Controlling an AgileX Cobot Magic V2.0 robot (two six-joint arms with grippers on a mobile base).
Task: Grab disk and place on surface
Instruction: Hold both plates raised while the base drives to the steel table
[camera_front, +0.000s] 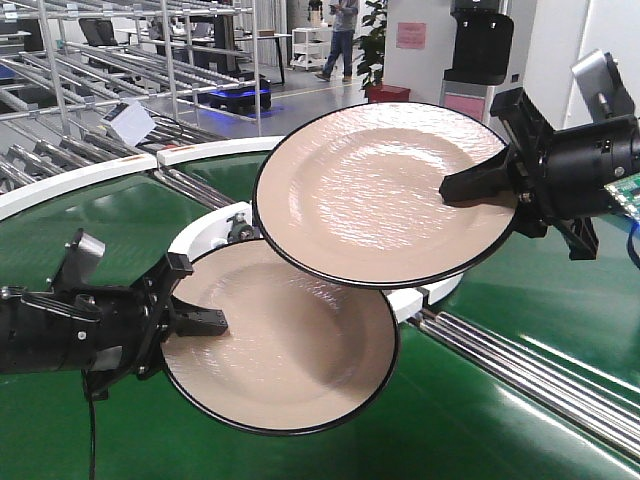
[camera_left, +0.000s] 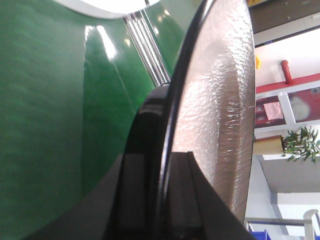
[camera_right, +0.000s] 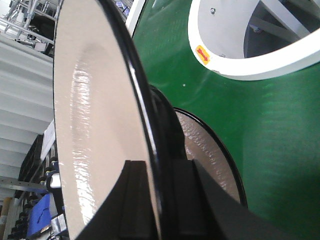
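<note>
Clamped tight: the left gripper (camera_front: 205, 322) bites the lower disk (camera_front: 290, 360) at its 9 o'clock rim, and the right gripper (camera_front: 472, 186) pinches the upper disk (camera_front: 370, 190) at 3 o'clock. The upper disk overlaps the lower's 1 o'clock edge, both above the green belt (camera_front: 500, 330).

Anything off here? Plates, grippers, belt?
No damage or spill. One oddity: both plates are airborne over the belt, pinched at the rim. The upper plate, in the right gripper, tilts and overlaps the lower plate, in the left gripper; contact unclear.
</note>
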